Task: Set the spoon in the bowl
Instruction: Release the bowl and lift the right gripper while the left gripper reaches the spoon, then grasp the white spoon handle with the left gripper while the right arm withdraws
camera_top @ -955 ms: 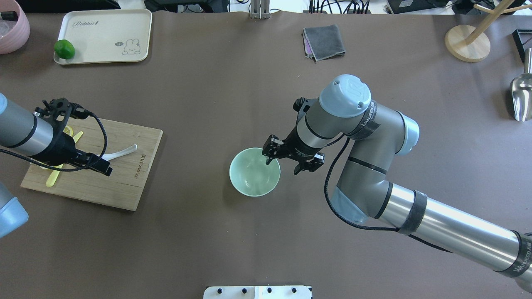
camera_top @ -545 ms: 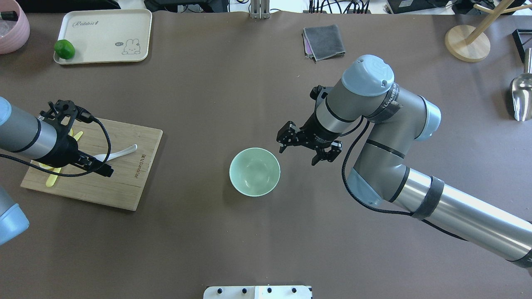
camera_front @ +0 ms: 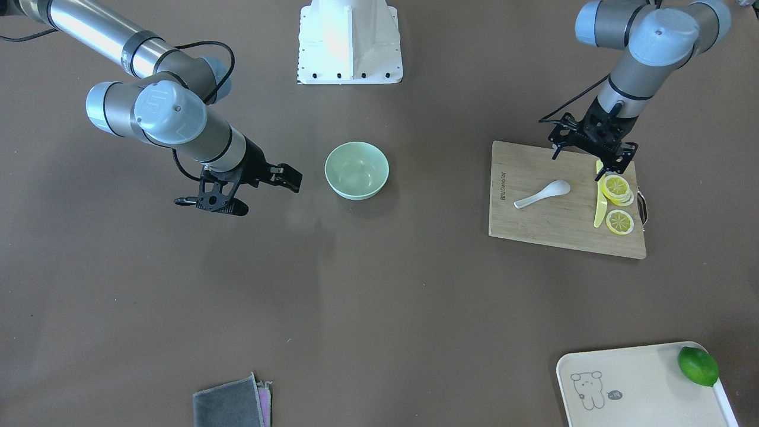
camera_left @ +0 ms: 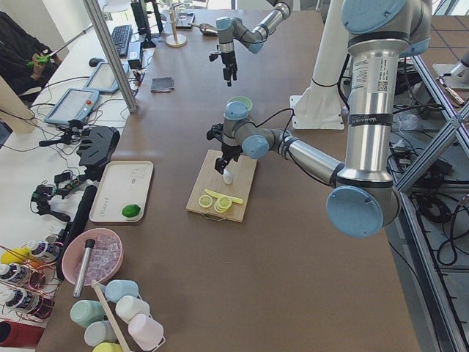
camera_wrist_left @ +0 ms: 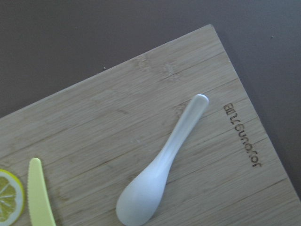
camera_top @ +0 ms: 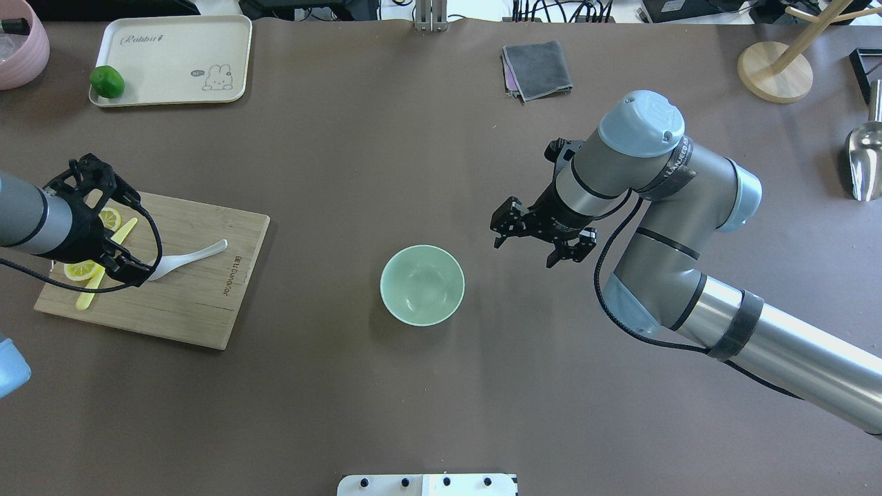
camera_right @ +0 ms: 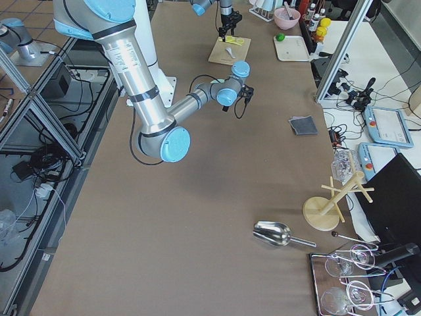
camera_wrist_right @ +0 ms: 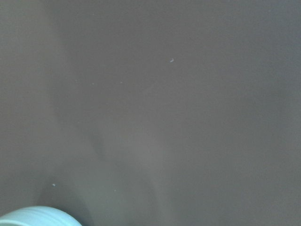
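Observation:
The white spoon (camera_top: 193, 255) lies on the wooden cutting board (camera_top: 196, 303), its scoop toward the lemon slices; it shows in the front view (camera_front: 542, 194) and the left wrist view (camera_wrist_left: 162, 165). My left gripper (camera_top: 124, 267) hovers open and empty above the board by the spoon's scoop, also visible from the front (camera_front: 593, 155). The mint-green bowl (camera_top: 422, 284) stands empty at mid table (camera_front: 356, 169); only its rim shows in the right wrist view (camera_wrist_right: 33, 217). My right gripper (camera_top: 536, 240) is open and empty, to the right of the bowl and clear of it.
A yellow knife (camera_front: 599, 207) and lemon slices (camera_front: 616, 188) lie on the board beside the spoon. A cream tray (camera_top: 172, 58) with a lime (camera_top: 107, 81), a pink bowl (camera_top: 21, 41), a grey cloth (camera_top: 537, 69), a wooden stand (camera_top: 775, 72) and a metal scoop (camera_top: 865, 162) line the far edge.
My right gripper has left the bowl's rim and moved right and away from it. My left gripper has drawn back left from the spoon's scoop toward the lemon slices. Spoon and bowl have not moved.

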`<control>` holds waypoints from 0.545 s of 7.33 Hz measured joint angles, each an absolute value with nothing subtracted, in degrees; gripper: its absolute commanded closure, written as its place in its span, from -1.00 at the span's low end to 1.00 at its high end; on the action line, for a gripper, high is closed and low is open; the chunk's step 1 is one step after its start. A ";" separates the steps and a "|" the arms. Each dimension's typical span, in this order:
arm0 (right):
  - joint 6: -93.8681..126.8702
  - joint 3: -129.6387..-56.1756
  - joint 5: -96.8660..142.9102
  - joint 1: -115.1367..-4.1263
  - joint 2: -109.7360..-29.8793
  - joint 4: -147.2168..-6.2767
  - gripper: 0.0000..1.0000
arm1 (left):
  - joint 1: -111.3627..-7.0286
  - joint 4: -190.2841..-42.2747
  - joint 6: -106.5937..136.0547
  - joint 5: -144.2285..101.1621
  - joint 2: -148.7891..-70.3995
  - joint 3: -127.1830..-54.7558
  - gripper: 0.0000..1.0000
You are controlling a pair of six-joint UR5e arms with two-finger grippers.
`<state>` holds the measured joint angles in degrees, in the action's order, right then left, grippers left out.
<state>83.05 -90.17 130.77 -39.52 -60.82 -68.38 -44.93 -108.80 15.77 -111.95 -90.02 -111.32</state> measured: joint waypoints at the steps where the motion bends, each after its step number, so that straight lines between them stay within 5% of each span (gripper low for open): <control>1: 83.00 -90.30 130.75 -40.03 -61.32 -68.40 -1.00 | -43.52 -108.72 12.36 -110.76 -90.37 -110.77 -0.94; 4: 80.33 -90.56 130.10 -42.50 -63.37 -68.90 -1.00 | -39.20 -108.78 9.21 -110.35 -94.32 -107.74 -0.93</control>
